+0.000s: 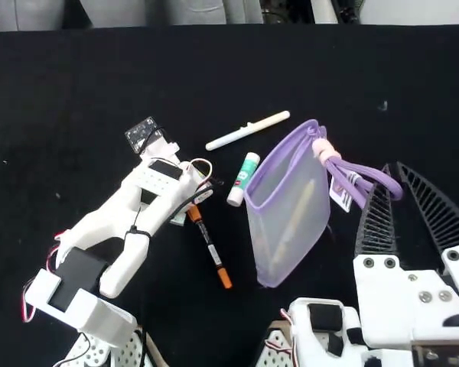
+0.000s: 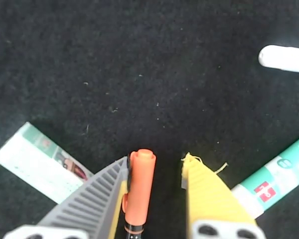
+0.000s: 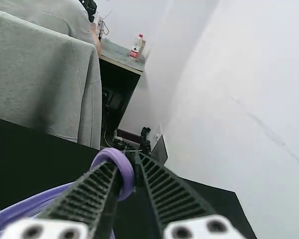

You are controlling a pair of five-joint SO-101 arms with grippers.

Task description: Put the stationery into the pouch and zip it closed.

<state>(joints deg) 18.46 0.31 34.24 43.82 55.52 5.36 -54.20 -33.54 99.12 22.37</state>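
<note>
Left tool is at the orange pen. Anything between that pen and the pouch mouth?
Yes: the glue stick lies between the orange pen and the mouth of the pouch, close beside its rim. The white pen lies farther off, clear of that path.

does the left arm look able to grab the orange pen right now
Probably yes. In the left wrist view the orange pen lies between the left gripper's open fingers, close against the grey one, with nothing over it. The glue stick sits outside the gap, beside the yellow finger.
</note>
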